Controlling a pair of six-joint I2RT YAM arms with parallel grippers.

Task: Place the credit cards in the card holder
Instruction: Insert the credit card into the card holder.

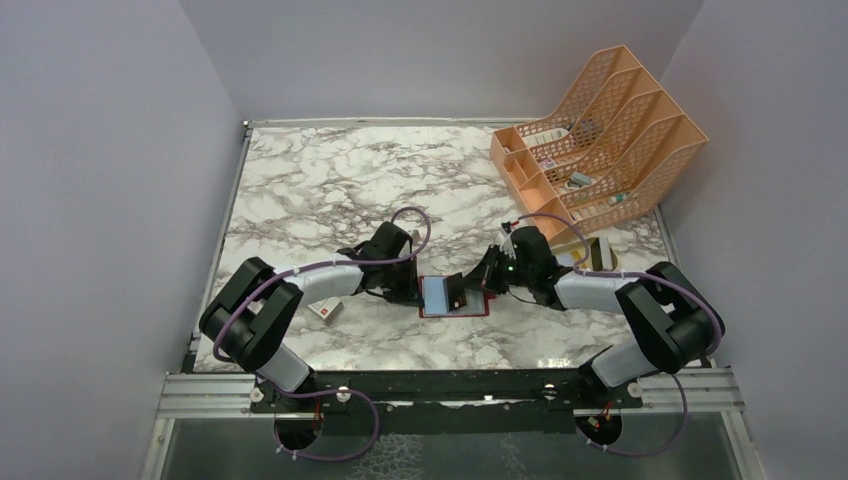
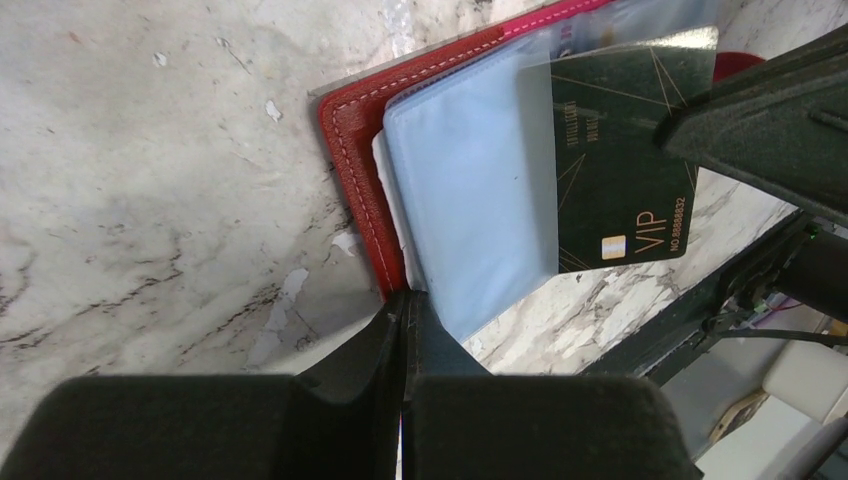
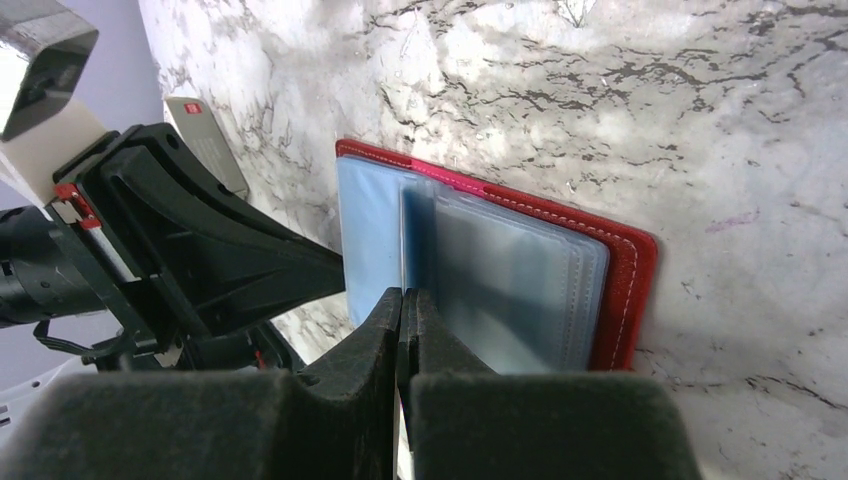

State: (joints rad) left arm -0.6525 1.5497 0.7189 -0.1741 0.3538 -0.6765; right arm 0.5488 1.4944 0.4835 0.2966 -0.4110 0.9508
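The dark red card holder [image 1: 478,309] lies open on the marble table between my arms, its pale blue clear sleeves fanned out. In the left wrist view the red cover [image 2: 350,150] frames the sleeves. Over them tilts a dark credit card [image 2: 620,170] with gold lines and "VIP". My right gripper [image 1: 468,290] is shut on that card, its tips [image 3: 408,295] just above the sleeves. My left gripper [image 1: 415,290] is shut at the holder's left edge, pinching a sleeve's corner [image 2: 405,300]. Any other credit cards are out of view.
A small white box with a red mark [image 1: 325,309] lies in the crook of my left arm. An orange mesh file rack [image 1: 600,130] stands at the back right. A pale tray [image 1: 592,252] is partly hidden behind my right arm. Grey walls enclose the table.
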